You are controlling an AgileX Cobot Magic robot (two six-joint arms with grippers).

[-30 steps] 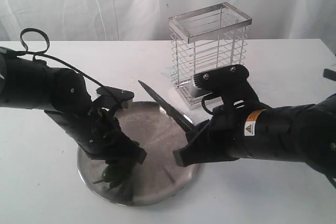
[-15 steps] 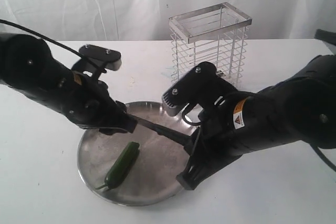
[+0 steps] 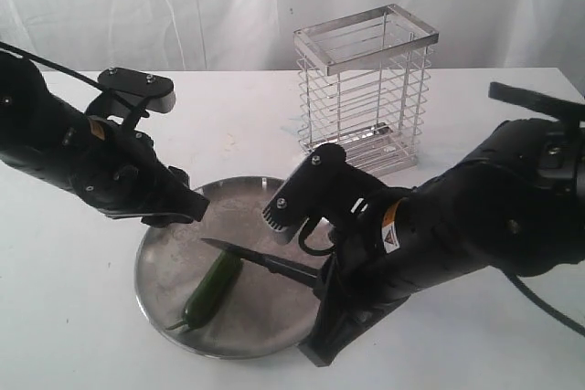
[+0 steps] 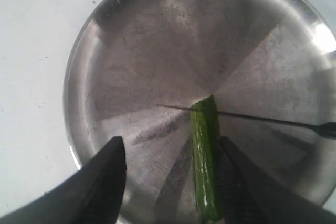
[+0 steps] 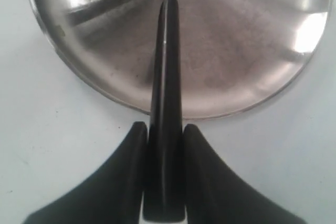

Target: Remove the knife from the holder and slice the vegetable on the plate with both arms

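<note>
The green vegetable (image 3: 212, 288) lies loose on the front left of the steel plate (image 3: 274, 321). My right gripper (image 3: 322, 282) is shut on the black handle of the knife (image 3: 251, 258). The dark blade reaches low over the plate, its tip at the vegetable's far end. The right wrist view shows the knife (image 5: 167, 51) clamped between the fingers of the right gripper (image 5: 165, 127). My left gripper (image 3: 189, 211) hangs open above the plate's left rim. In the left wrist view the vegetable (image 4: 205, 156) lies close to one finger of the left gripper (image 4: 172, 142), and the knife (image 4: 252, 119) crosses the vegetable's end.
The wire holder (image 3: 366, 89) stands behind the plate on the white table, with nothing in it. Both bulky arms crowd the plate from either side. A white curtain closes off the back.
My left gripper opened, let go of the vegetable and drew back up and to the left. The right arm lowered the knife from above the plate down to the vegetable's far end.
</note>
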